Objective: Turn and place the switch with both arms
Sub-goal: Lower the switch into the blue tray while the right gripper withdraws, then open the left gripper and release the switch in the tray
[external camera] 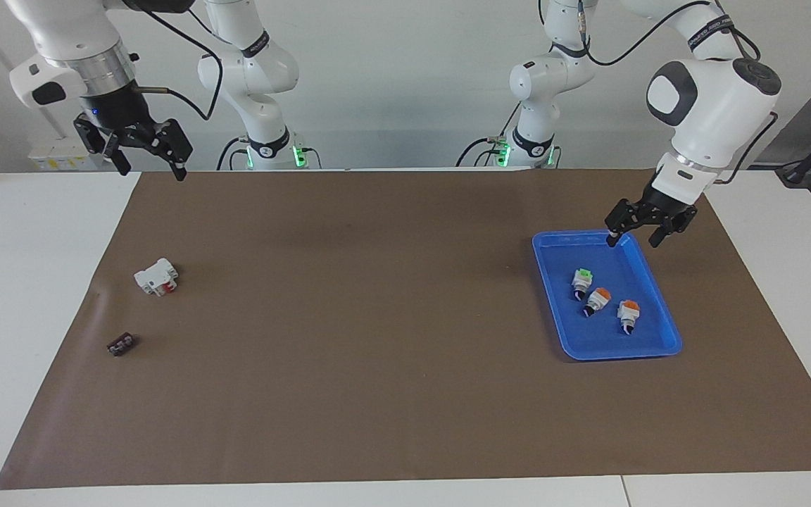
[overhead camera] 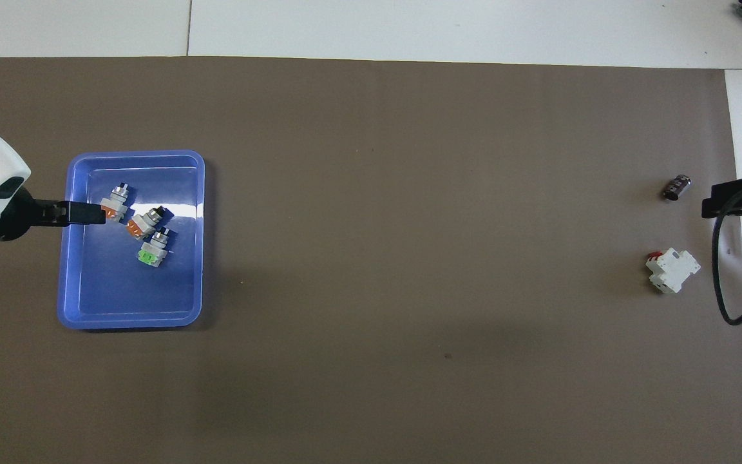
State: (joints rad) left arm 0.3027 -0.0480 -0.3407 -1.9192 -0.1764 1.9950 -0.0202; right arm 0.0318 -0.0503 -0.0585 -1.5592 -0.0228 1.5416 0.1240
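The switch point(external camera: 582, 280) shows a green block and lies in the blue tray point(external camera: 667, 336) at the left arm's end of the table; it also shows in the overhead view point(overhead camera: 150, 250). Two like switches with orange blocks point(external camera: 598, 300) point(external camera: 629, 314) lie beside it, farther from the robots. My left gripper point(external camera: 633, 241) is open and empty, up in the air over the tray; it also shows in the overhead view point(overhead camera: 97, 214). My right gripper point(external camera: 152, 171) is open and empty, raised over the mat's edge at the right arm's end, where that arm waits.
A white block with a red part point(external camera: 157, 276) and a small dark part point(external camera: 122, 344) lie on the brown mat point(external camera: 377, 317) at the right arm's end. White tabletop borders the mat.
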